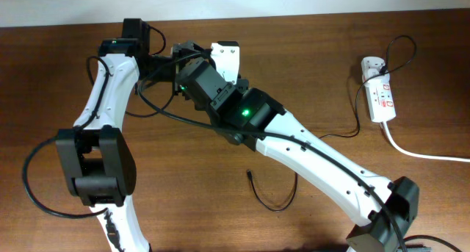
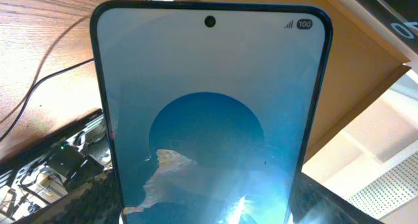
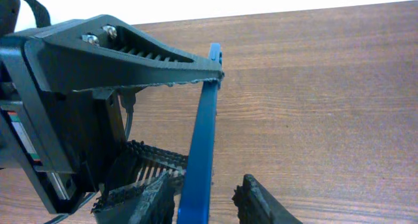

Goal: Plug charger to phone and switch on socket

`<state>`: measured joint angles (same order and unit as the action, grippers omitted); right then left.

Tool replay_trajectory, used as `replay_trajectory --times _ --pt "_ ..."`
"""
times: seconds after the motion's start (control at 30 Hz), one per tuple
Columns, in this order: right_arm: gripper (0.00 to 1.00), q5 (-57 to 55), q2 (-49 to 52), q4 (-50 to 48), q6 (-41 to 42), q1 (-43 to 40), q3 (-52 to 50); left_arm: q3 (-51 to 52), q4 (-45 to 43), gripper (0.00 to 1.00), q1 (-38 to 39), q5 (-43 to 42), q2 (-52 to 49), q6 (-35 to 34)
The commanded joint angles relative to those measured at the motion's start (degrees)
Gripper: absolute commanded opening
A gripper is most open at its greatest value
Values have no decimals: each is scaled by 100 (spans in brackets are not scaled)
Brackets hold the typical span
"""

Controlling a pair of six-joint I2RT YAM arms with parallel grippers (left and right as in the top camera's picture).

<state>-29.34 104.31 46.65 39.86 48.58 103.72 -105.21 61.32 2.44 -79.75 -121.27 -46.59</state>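
Right wrist view first: the phone (image 3: pixel 202 139) is up off the surface (image 1: pixel 330 31), seen edge-on as a thin blue strip, its long axis close to upright with the top leaning a touch to the right. The left hand (image 3: pixel 199 116) reaches in from the left, one black finger meeting the top corner of the phone and a ribbed one meeting it lower down, so I read that hand as clamped on the phone. The right hand (image 3: pixel 209 201) sits at the bottom with a finger on either side of the strip and wood showing in the gap on the right, so its jaws stand apart and grip nothing. The left wrist camera is filled by the lit screen, camera hole at the top; the port end is out of frame, so I cannot say where it points. From overhead, both hands are bunched near the middle, and the charger (image 1: pixel 283 200) lies loose on the surface, nearer and to the right of them. It loops under the right forearm, its connector tip (image 1: pixel 250 175) pointing towards the far side. Neither hand has it; by my judgement the right hand, being free, is better placed to go near and fetch that tip. The socket (image 1: pixel 382 101) sits well apart at the far right.
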Motion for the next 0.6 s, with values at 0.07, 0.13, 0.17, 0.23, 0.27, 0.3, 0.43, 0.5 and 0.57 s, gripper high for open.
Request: replay_trajectory --times 0.07,0.13,0.17,0.23,0.27,0.3,0.43,0.5,0.57 --pt "32 -90 31 7 -37 17 96 -61 4 80 -48 -339 271 -72" --pt "31 -92 31 2 -37 17 96 -61 4 80 -48 -339 269 -72" --pt "31 -90 31 0 -37 17 96 -61 4 80 -48 -337 269 -72" --pt "29 -90 31 0 -37 22 96 -61 4 80 -48 -337 271 -72" --pt "27 -90 33 -2 -37 22 96 -61 4 80 -48 -334 271 -72" --pt "26 -90 31 -2 -37 22 96 -61 4 80 -48 -337 271 -72" --pt "20 -90 31 -4 -37 22 96 -61 4 80 -48 -337 271 -72" --pt "19 -90 31 -2 -37 22 96 -61 4 80 -48 -337 271 -72" --pt "17 -90 33 -4 -35 22 96 -61 4 80 -48 -291 271 -72"
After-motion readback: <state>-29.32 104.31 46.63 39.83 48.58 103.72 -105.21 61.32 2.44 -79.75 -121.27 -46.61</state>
